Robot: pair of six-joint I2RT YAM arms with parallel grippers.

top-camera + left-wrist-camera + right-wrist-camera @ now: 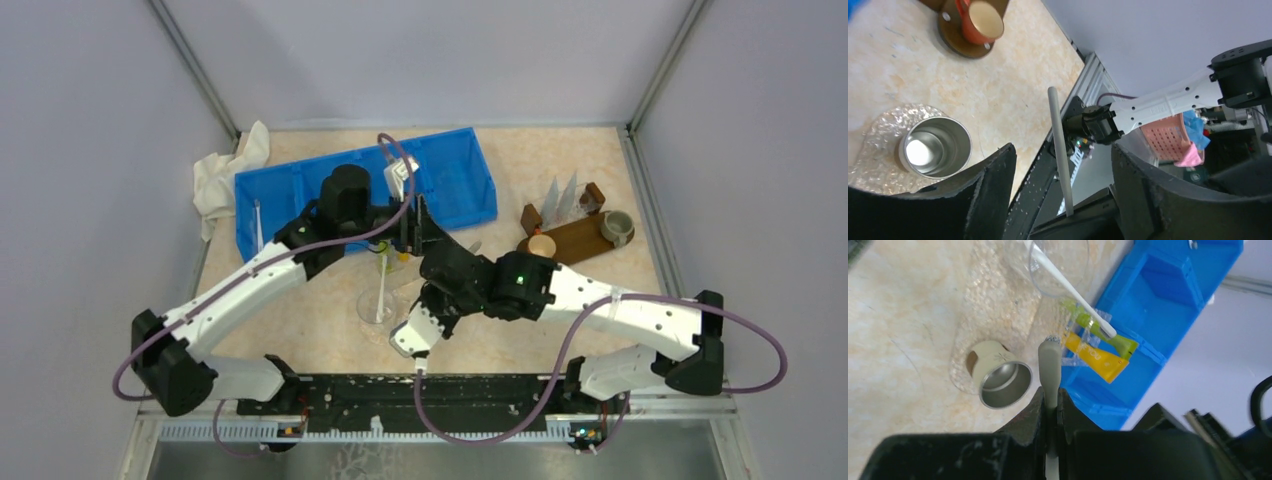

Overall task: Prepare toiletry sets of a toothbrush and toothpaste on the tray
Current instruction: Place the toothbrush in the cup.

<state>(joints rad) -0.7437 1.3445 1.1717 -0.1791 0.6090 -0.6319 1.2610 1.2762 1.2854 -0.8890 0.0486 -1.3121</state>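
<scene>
I judged this the handover step. At the centre of the top view the left jaws stood released, wide apart, with the toothbrush point(1059, 150) between them untouched. The right jaws were clenched on its handle. The next move called for lowering it into the metal cup without dropping it.

White-and-black left arm point(240, 285) curves up from lower left to mid-frame, and its black two-finger left gripper point(1063, 150) has the jaws spread wide. Matching right arm point(630, 315) stretches in from lower right, right gripper point(1050, 399) pinched tight on a thin pale grey toothbrush point(1049, 362).
</scene>
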